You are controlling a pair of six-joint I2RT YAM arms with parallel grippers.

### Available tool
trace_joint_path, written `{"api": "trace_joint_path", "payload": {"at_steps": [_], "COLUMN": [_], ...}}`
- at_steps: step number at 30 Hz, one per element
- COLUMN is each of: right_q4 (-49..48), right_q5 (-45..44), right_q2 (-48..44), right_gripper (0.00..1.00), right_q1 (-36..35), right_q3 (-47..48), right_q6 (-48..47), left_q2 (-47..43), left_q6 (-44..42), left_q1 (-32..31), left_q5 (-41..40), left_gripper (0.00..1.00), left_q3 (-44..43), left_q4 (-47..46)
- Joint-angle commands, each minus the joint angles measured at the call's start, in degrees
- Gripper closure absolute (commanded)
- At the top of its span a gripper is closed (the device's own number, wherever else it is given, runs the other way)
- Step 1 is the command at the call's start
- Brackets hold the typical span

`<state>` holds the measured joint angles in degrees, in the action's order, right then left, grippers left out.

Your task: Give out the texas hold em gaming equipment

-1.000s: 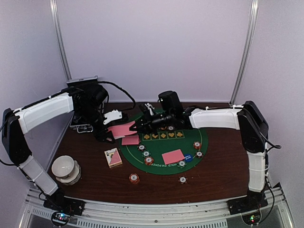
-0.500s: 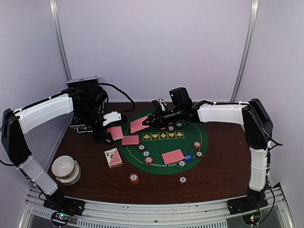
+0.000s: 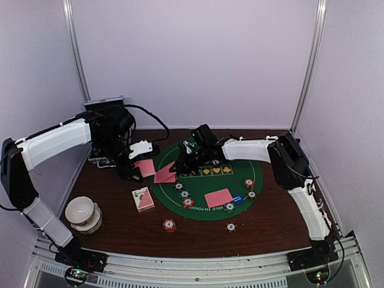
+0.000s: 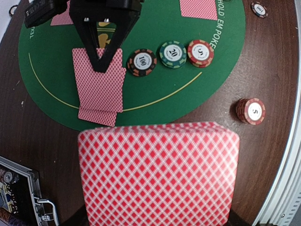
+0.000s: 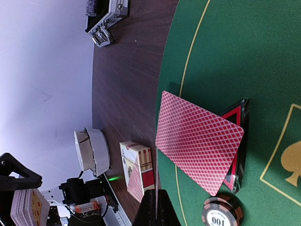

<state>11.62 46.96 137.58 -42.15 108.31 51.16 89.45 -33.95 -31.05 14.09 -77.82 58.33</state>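
With your right fingers (image 4: 100,63) pinching a pink-backed playing card (image 5: 197,141) over the edge of the round green felt mat (image 4: 211,70) and left fingers (image 3: 135,171) clamping the deck (image 4: 157,174), a tilted release could slide it onto the brown counter (image 3: 270,228)

White bowl (image 3: 82,213) sits upright, near-left on the dark wood surface (image 3: 282,222). Card box (image 3: 143,199) lies flat just off the left rim of the round green felt mat (image 3: 240,177). Black metal-edged case (image 5: 107,16) is far-left, mostly hidden in the top view. Pale walls (image 3: 192,60) and aluminium posts (image 3: 75,48) stand behind.
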Motion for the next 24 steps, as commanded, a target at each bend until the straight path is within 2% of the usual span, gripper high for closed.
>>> {"api": "trace_joint_path", "payload": {"at_steps": [1,5,10,14,24], "right_q4": [4.0,5.4,9.1,13.1,16.9], "right_q5": [-4.0,-5.5,-7.8,-10.3,-15.2], "right_q2": [2.4,4.4,5.2,4.2,-1.9], "right_gripper": [1.00,0.99,0.84,0.76,0.73], "right_q1": [-0.8,-1.2,-1.3,-1.1,-0.5], "right_q3": [5.9,9.1,11.6,11.8,8.8], "right_q6": [-1.8,-2.1,-4.1,-7.2,-11.4], "left_q2": [-2.2,-2.1,-2.1,-2.2,-2.1], "left_q6": [-0.4,-0.4,-0.4,-0.4,-0.4], "left_q1": [0.5,0.6,0.6,0.6,0.6], "left_q5": [1.4,1.6,1.6,1.6,1.8], "left_gripper": [1.00,1.00,1.00,1.00,1.00], "left_q3": [0.5,0.4,0.4,0.5,0.5], "left_q4": [-1.2,-1.2,-1.0,-0.9,-0.9]}}
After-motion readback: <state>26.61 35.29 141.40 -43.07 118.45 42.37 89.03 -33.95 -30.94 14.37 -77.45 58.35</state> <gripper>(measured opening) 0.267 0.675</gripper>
